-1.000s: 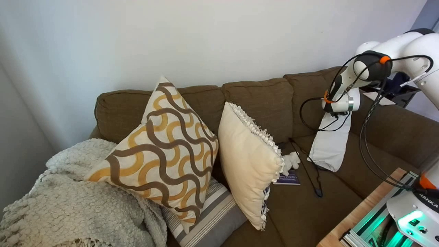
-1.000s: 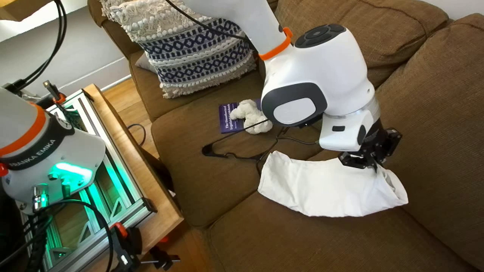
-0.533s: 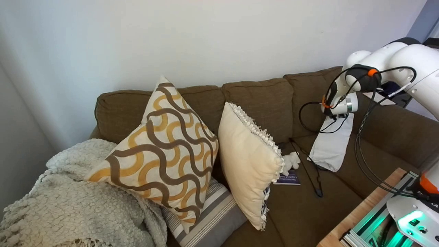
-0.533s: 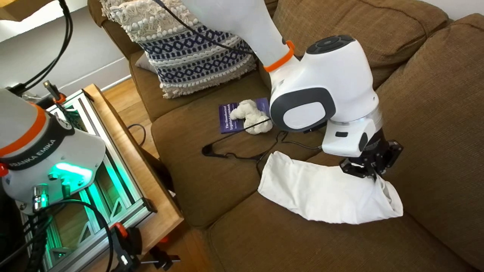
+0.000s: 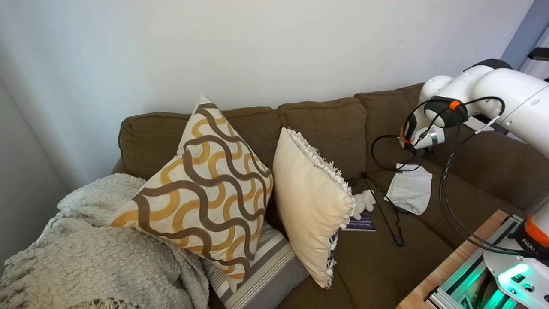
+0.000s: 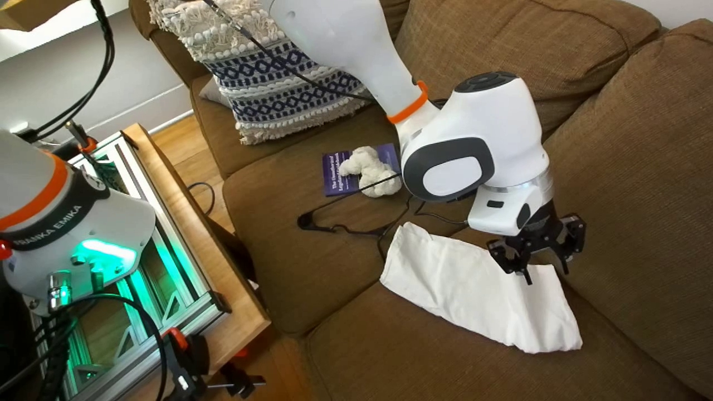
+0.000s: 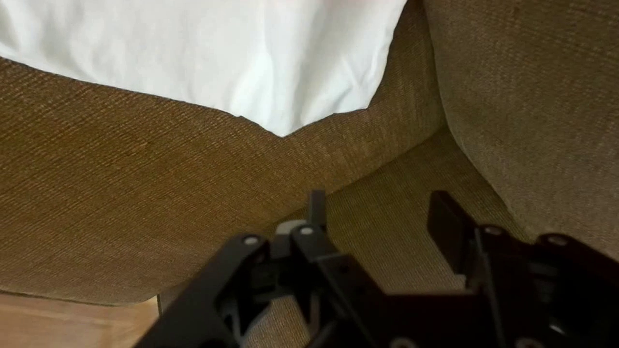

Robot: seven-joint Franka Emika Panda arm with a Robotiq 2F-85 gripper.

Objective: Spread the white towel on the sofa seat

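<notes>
The top edge of my wrist view cuts off the white towel (image 7: pixel 208 53), and my pincer (image 7: pixel 377 212) is blurred there, cropped at the bottom. In an exterior view, a white plush toy (image 6: pixel 369 167) hides part of the purple book (image 6: pixel 338 182), whose lettering I can't fully read, and my forearm (image 6: pixel 345 33) covers some of the fringed pillow (image 6: pixel 278 111).

Arm (image 6: pixel 345 44): white, rounded, smooth links
Base (image 6: pixel 125 217): white, black strip (image 6: pixel 51 226) lettered "FRANKA EMIKA"
Bands (image 6: pixel 410 108): orange, at arm and base
Joint cap (image 6: pixel 452 174): dark grey, white oval centre
Top disc (image 6: pixel 486 82): black, round
Wrist ring (image 6: pixel 541 185): silver, metallic
Light (image 6: pixel 108 252): green glow on base
Cables (image 6: pixel 108 53): black, looped
End effector (image 6: pixel 547 274): black, angular, two jointed fingers (image 7: pixel 316 208)
Screws (image 7: pixel 306 231): round, pale
</notes>
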